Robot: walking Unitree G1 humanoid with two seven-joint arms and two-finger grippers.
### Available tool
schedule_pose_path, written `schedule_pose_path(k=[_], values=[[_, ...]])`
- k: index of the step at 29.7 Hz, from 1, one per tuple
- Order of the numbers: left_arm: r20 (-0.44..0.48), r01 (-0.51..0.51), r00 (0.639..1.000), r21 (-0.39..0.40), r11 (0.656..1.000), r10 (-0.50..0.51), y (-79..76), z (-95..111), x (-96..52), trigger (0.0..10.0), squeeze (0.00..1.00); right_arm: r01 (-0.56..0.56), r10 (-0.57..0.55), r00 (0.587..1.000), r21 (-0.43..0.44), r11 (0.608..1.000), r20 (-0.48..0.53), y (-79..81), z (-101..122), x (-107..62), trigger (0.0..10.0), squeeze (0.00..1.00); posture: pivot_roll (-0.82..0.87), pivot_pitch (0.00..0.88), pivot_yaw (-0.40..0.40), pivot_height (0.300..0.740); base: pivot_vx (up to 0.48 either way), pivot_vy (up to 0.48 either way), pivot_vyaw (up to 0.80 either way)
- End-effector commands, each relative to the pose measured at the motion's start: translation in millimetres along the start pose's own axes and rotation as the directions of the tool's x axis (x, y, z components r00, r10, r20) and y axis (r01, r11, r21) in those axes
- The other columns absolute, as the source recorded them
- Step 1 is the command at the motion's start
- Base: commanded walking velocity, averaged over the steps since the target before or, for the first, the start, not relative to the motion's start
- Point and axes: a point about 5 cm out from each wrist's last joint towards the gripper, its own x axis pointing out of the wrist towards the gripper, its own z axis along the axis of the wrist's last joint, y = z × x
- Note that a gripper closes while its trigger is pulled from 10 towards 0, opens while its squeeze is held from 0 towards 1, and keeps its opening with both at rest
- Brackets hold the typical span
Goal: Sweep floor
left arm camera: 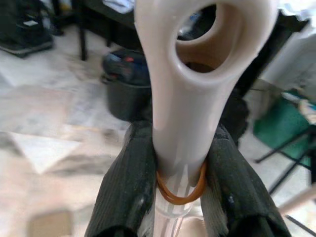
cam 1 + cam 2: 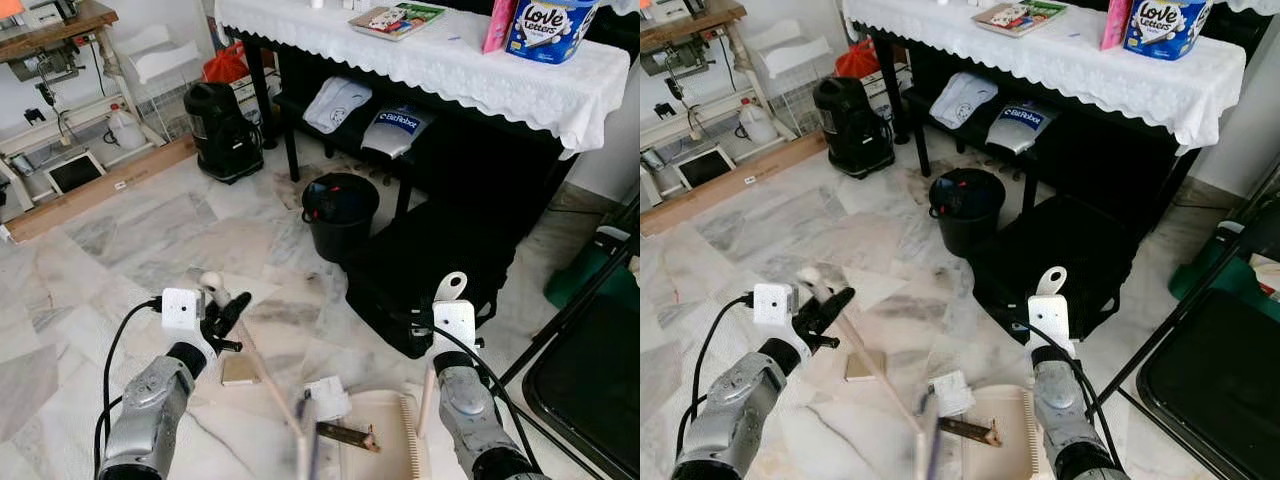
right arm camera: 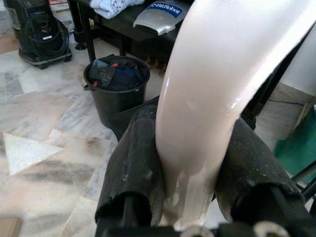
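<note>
- Gripping the broom handle point(image 2: 265, 372) near its looped top, the left gripper point(image 1: 180, 148) pinches it between both black fingers, an orange band showing just under the pinch.
- Slants from that grip down and toward the robot's right; long axis runs diagonally, lower end blurred at the left edge of the dustpan point(image 2: 392, 418).
- Pinches likewise on the right: the right gripper point(image 3: 192, 143) is pressed onto the dustpan's cream handle point(image 2: 450, 287), whose tip stands up above the wrist.
- Lies flat on the floor between the two arms, mouth facing the robot's left, already holding a brown strip point(image 2: 345, 435).
- Sits just beside the pan's mouth: a white scrap point(image 2: 328, 397), near the broom's lower end.
- Rests further left, under the shaft and apart from the pan: a tan card point(image 2: 240, 370). The white scrap is judged the next target, calling for a stroke of the left arm rightward toward the pan.
- Looks hard and smooth underfoot: pale veined marble floor point(image 2: 150, 240), so light debris should slide easily and may skip past the lip.
- Crowds the far side: a black bag point(image 2: 430, 265) just ahead of the right wrist, a black bucket point(image 2: 340, 215) beyond, a folding chair point(image 2: 590, 380) at right.
- Closes the room behind: a black vacuum point(image 2: 222, 130) and a table with a lace cloth point(image 2: 450, 60).
</note>
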Motion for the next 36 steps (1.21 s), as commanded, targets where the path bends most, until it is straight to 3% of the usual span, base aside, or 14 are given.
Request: schedule_pose_path(k=[1, 10, 11, 12, 14, 18, 23, 28, 36], values=[[0.014, 0.065, 0.998, -0.061, 0.996, -0.065, -6.2, 5, 0.4, 10.0, 0.00, -0.022, 0.021, 0.998, -0.007, 1.000, -0.060, 5.4, -10, -4.3, 10.0, 0.00, 0.12, 0.100, 0.076, 0.740, 0.000, 0.000, 0.00], [0.053, 0.088, 0.995, -0.100, 0.991, -0.083, -12.2, 14, 5.7, 10.0, 0.00, -0.020, 0.020, 0.998, -0.005, 1.000, -0.058, 5.3, -8, -2.7, 10.0, 0.00, 0.12, 0.096, 0.074, 0.740, 0.000, 0.000, 0.00], [0.081, 0.037, 0.996, -0.034, 0.999, -0.034, -10.7, 21, 7.3, 10.0, 0.00, -0.017, 0.016, 0.998, -0.006, 1.000, -0.055, 4.0, -7, -1.7, 10.0, 0.00, 0.12, 0.096, 0.074, 0.740, 0.000, 0.000, 0.00], [0.125, -0.079, 0.990, 0.057, 0.995, 0.072, -3.2, 30, 8.8, 10.0, 0.00, -0.015, 0.015, 0.998, -0.006, 1.000, -0.053, 3.6, -7, -1.0, 10.0, 0.00, 0.12, 0.095, 0.073, 0.740, 0.000, 0.000, 0.00], [0.218, -0.203, 0.960, 0.109, 0.973, 0.176, 5.6, 46, 7.7, 10.0, 0.00, -0.015, 0.015, 0.999, -0.006, 1.000, -0.051, 3.5, -6, -0.5, 10.0, 0.00, 0.12, 0.095, 0.072, 0.740, 0.000, 0.000, 0.00], [0.319, -0.245, 0.925, 0.090, 0.965, 0.206, 6.4, 66, 5.8, 10.0, 0.00, -0.016, 0.016, 0.999, -0.005, 1.000, -0.050, 3.8, -5, 0.1, 10.0, 0.00, 0.12, 0.094, 0.070, 0.740, 0.000, 0.000, 0.00], [0.347, -0.231, 0.924, 0.168, 0.958, 0.162, -1.0, 78, 8.7, 10.0, 0.00, -0.019, 0.019, 0.999, -0.006, 1.000, -0.051, 4.2, -5, 0.3, 10.0, 0.00, 0.13, 0.095, 0.070, 0.740, 0.000, 0.000, 0.00], [0.373, -0.076, 0.925, 0.000, 0.997, 0.070, -19.7, 86, 13.6, 10.0, 0.00, -0.021, 0.020, 0.999, -0.005, 1.000, -0.050, 4.6, -5, 0.6, 10.0, 0.00, 0.12, 0.096, 0.068, 0.740, 0.000, 0.000, 0.00], [0.325, 0.049, 0.945, -0.058, 0.997, -0.028, -28.3, 82, 13.1, 10.0, 0.00, -0.019, 0.019, 0.998, -0.007, 1.000, -0.052, 4.2, -5, 0.7, 10.0, 0.00, 0.12, 0.096, 0.069, 0.740, 0.000, 0.000, 0.00]])
